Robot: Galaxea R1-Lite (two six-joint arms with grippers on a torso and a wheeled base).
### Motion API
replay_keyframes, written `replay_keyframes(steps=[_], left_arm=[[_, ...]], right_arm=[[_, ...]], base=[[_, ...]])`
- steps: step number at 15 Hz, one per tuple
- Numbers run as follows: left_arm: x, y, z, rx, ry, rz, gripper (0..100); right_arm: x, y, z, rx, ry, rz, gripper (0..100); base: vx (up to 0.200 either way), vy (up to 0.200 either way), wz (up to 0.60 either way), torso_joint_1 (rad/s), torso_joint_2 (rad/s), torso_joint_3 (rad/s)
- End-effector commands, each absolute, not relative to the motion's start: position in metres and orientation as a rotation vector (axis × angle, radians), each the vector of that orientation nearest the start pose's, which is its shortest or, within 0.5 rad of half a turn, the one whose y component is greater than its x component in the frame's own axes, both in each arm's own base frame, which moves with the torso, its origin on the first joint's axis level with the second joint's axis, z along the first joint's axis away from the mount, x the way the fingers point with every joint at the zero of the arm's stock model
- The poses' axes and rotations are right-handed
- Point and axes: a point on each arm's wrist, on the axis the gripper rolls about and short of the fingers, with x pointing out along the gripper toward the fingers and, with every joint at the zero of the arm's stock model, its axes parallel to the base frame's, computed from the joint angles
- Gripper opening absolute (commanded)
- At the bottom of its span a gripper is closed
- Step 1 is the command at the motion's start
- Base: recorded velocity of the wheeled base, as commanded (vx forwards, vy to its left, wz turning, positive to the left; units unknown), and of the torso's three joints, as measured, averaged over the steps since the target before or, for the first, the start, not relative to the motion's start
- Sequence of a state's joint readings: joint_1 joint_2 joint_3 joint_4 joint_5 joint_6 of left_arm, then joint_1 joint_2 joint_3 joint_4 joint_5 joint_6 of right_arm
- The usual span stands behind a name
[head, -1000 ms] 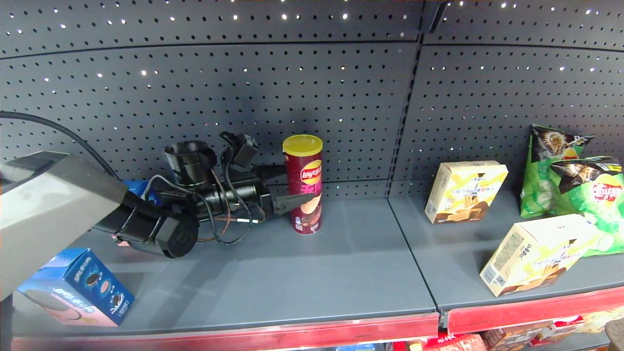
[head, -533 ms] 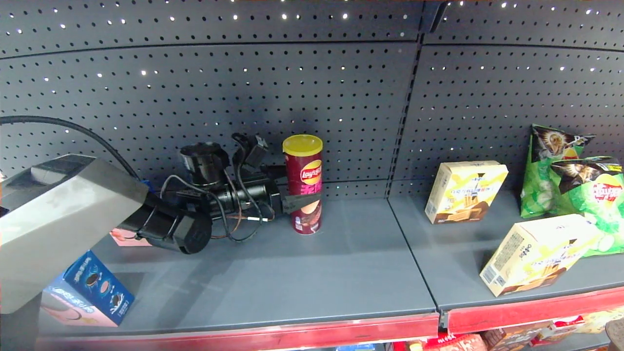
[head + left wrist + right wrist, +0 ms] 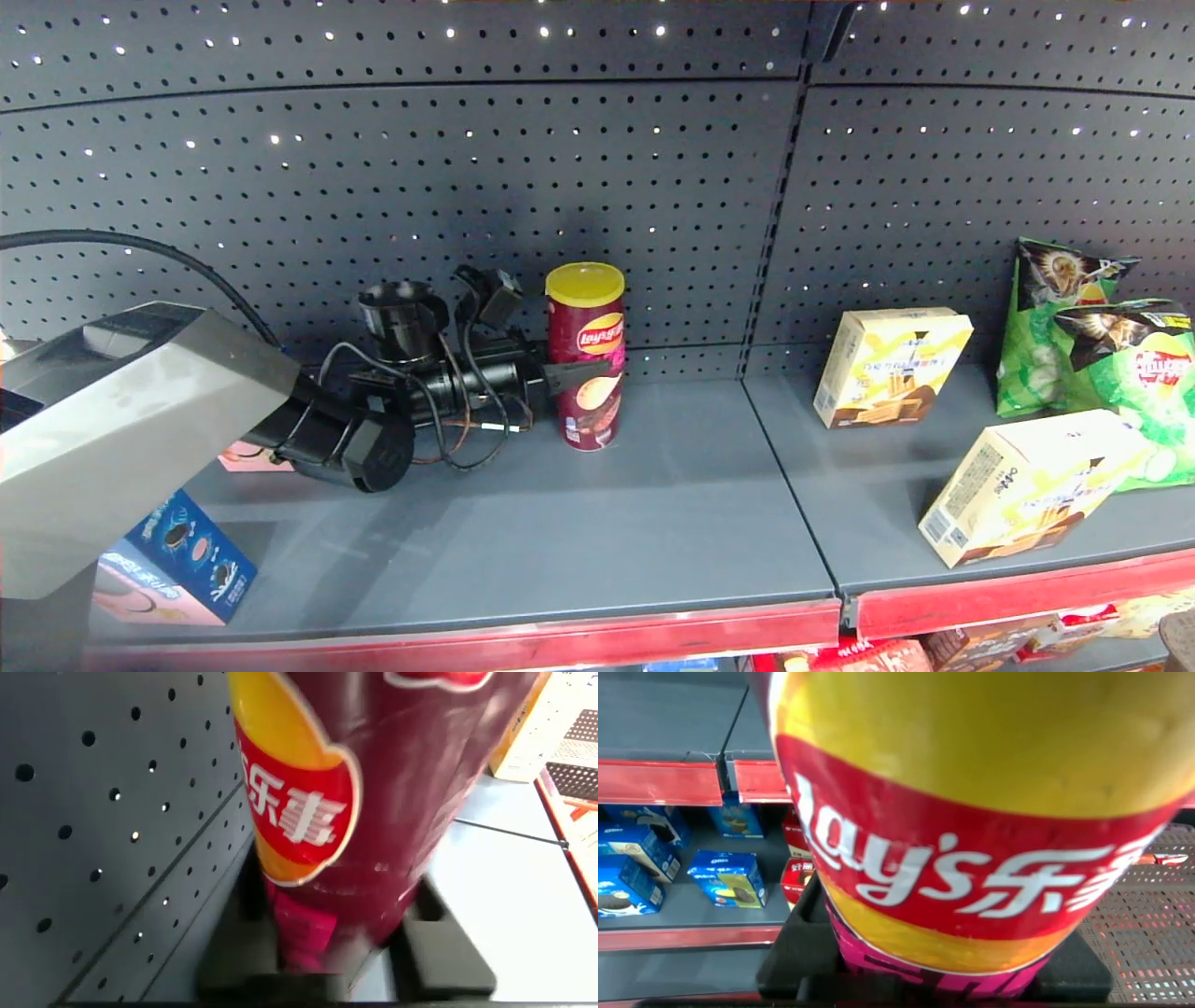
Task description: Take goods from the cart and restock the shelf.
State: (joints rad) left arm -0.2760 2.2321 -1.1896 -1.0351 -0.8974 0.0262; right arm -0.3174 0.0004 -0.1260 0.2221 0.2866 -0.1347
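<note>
**A:** Where is the left gripper (image 3: pixel 581 369)?

**B:** It reaches in from the left, low over the shelf (image 3: pixel 560 532); it is closed round the crisp can (image 3: pixel 586 327) at about mid-height, one finger in front and one behind; in the wrist view the can fills the gap between them.

**A:** And the can itself?

**B:** Upright, with its base on the shelf by the look of it, close in front of the back panel (image 3: pixel 467 187); it is well apart from the blue box (image 3: pixel 177 569) at the front left and from the yellow box (image 3: pixel 892 364) in the next bay.

**A:** So the step is the let-go?

**B:** Not yet; the gripper has only just closed on the standing can, to move it. It is tall and narrow, so a nudge could tip it; before the later let-go, check that the base sits flat; open both fingers evenly, wide enough to clear the sides; then draw back leftward along the arm's own line, without lifting or swinging.

**A:** What of the right side?

**B:** The right gripper (image 3: pixel 938 975) is clamped on a spare can (image 3: pixel 971 812), held out before the lower shelves (image 3: pixel 654 779); I would bring it up only once the left arm is clear, and stand it just beside the first can.
</note>
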Motion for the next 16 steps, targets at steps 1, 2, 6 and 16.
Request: replay_keyframes(steps=[1,2,6,16], left_arm=[[0.408,-0.135,0.125,0.021,-0.008,-1.175,0],[0.407,-0.134,0.128,0.022,-0.012,-1.175,0],[0.387,-0.129,0.140,0.022,-0.008,-1.172,0],[0.304,-0.106,0.163,0.021,0.014,-1.175,0]], right_arm=[[-0.031,0.017,0.087,-0.106,0.094,-0.023,0],[-0.031,0.017,0.087,-0.105,0.094,-0.023,0],[-0.031,0.017,0.087,-0.103,0.094,-0.021,0],[-0.031,0.017,0.087,-0.081,0.093,-0.019,0]], base=[[0.000,0.000,0.00,0.000,0.00,0.000],[0.000,0.000,0.00,0.000,0.00,0.000],[0.000,0.000,0.00,0.000,0.00,0.000],[0.000,0.000,0.00,0.000,0.00,0.000]])
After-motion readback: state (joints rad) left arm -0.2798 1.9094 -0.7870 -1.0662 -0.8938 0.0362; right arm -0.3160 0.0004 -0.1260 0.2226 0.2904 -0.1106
